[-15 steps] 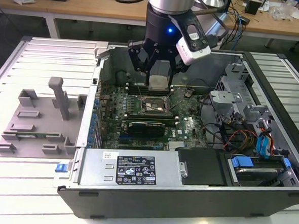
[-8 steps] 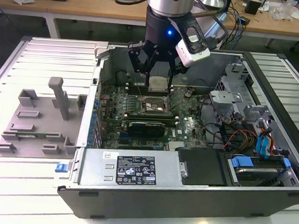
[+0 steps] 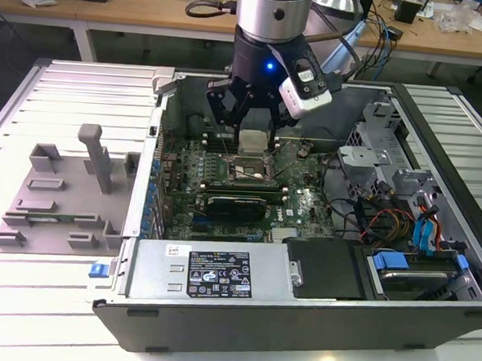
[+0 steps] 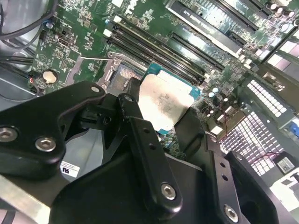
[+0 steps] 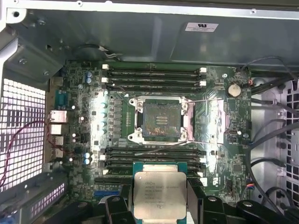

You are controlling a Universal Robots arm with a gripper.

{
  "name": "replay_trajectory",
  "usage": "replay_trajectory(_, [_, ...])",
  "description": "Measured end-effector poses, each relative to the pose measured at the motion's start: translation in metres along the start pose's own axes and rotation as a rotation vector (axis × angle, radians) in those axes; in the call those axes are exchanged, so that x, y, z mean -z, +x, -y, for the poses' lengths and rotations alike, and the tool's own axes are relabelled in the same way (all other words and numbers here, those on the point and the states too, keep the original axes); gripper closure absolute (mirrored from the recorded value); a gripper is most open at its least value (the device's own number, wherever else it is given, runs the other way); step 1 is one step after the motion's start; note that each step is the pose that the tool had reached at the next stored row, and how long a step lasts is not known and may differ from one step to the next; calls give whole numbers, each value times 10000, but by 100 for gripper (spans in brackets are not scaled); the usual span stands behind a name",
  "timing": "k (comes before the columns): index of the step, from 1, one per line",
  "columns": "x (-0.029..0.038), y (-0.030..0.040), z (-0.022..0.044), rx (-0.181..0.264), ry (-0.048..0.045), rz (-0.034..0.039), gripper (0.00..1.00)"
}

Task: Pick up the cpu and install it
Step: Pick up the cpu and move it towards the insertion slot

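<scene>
One cpu [image 5: 159, 191] | flat square, silvery top, green rim | hand [image 5: 159, 207] closed on it

The cpu [image 5: 159, 191] has a pale silvery-white top, faintly mottled, with a teal-green rim. The gripper [image 3: 252, 134] is matte black, and a blue light [image 3: 269, 66] glows on the silver-and-black arm [image 3: 271, 15]. The motherboard [image 3: 305, 205] is dark green, speckled with silver and black parts. Its socket [image 5: 161, 120] is dark grey inside a silvery frame. At the left of the exterior view, the tray [image 3: 61, 178] is plain light grey on a white ribbed table [image 3: 20, 314].
</scene>
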State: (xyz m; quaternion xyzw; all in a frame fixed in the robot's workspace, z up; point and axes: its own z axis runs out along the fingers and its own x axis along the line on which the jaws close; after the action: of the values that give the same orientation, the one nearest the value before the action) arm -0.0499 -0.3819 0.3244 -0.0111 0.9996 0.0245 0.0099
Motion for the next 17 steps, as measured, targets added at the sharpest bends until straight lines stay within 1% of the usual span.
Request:
replay_trajectory(2, [-41, -2, -31, -1, 1, -1, 45])
replay_trajectory(3, [-70, -9, -57, -2, 0, -1, 45])
replay_trajectory(5, [-94, -23, -82, -2, 0, -2, 45])
replay_trajectory(6, [-118, -39, -122, -9, 1, -3, 45])
replay_trajectory(8, [-132, -49, -153, -7, 0, -3, 45])
replay_trajectory(9, [-146, -57, -182, -8, 1, -4, 45])
replay_trajectory(11, [-178, -73, -221, -11, 1, -4, 45])
replay_trajectory(13, [-228, -102, -245, -17, -1, -5, 45])
replay_trajectory(15, [-283, -138, -255, -24, 1, -15, 45])
replay_trajectory(17, [-316, -154, -273, -29, 1, -18, 45])
